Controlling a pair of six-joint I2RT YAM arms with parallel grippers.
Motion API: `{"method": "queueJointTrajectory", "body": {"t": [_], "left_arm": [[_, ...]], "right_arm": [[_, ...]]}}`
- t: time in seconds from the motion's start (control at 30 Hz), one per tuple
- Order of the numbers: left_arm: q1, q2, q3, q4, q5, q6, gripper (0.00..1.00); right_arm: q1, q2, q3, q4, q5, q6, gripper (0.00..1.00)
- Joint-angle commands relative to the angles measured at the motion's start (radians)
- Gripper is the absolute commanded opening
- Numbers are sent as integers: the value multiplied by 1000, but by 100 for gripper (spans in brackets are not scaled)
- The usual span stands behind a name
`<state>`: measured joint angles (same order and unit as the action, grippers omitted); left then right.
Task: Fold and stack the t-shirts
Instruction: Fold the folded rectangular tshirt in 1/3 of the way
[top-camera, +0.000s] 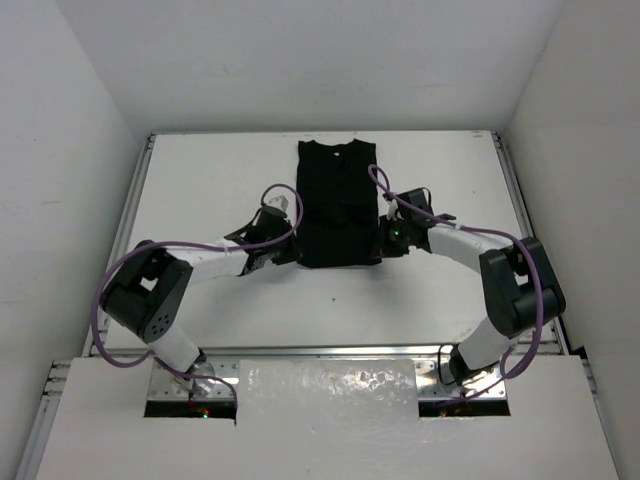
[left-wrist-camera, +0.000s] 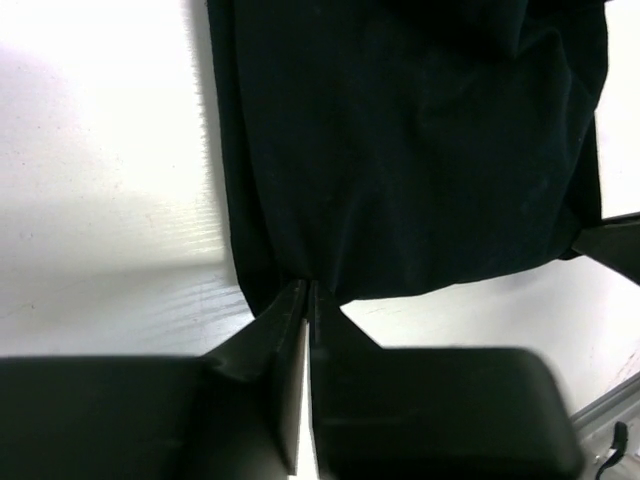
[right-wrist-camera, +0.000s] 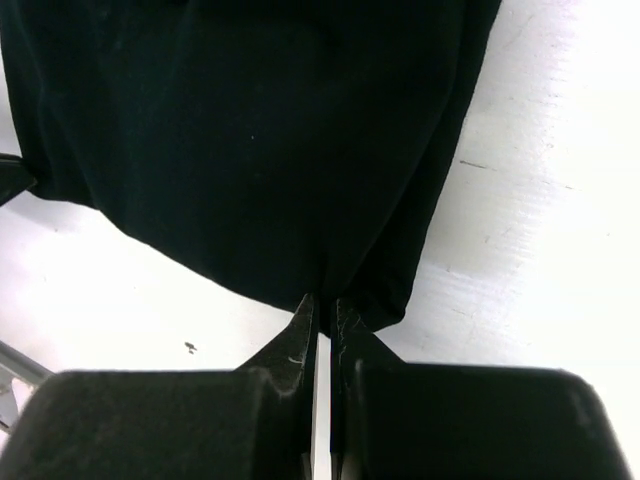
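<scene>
The plain black t-shirt (top-camera: 338, 203) lies on the white table as a narrow upright rectangle, sides folded in, neck at the far end. My left gripper (top-camera: 289, 252) is shut on the shirt's near left corner; in the left wrist view the jaws (left-wrist-camera: 310, 288) pinch the hem of the black cloth (left-wrist-camera: 410, 150). My right gripper (top-camera: 381, 245) is shut on the near right corner; in the right wrist view the jaws (right-wrist-camera: 325, 300) pinch the hem of the cloth (right-wrist-camera: 250, 140). The near hem sags between the two grippers.
The white table (top-camera: 220, 180) is bordered by metal rails left and right (top-camera: 515, 190). White walls stand behind and beside it. A white panel (top-camera: 330, 390) covers the near edge between the arm bases. A small dark speck (right-wrist-camera: 189, 348) lies on the table.
</scene>
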<state>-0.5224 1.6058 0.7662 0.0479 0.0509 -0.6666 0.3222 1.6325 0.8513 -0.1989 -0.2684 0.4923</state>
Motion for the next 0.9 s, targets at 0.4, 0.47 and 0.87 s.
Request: {"method": "queueJointTrajectory", "body": {"t": [0.4, 0.47, 0.87], "left_arm": [[-14, -188, -178, 81, -17, -53, 0], [-19, -202, -206, 104, -22, -62, 0], [-119, -273, -334, 104, -48, -125, 0]], "right_arm": [[-3, -217, -193, 92, -6, 83, 0], [-3, -232, -213, 92, 9, 101, 0], [14, -256, -333, 30, 41, 172, 8]]}}
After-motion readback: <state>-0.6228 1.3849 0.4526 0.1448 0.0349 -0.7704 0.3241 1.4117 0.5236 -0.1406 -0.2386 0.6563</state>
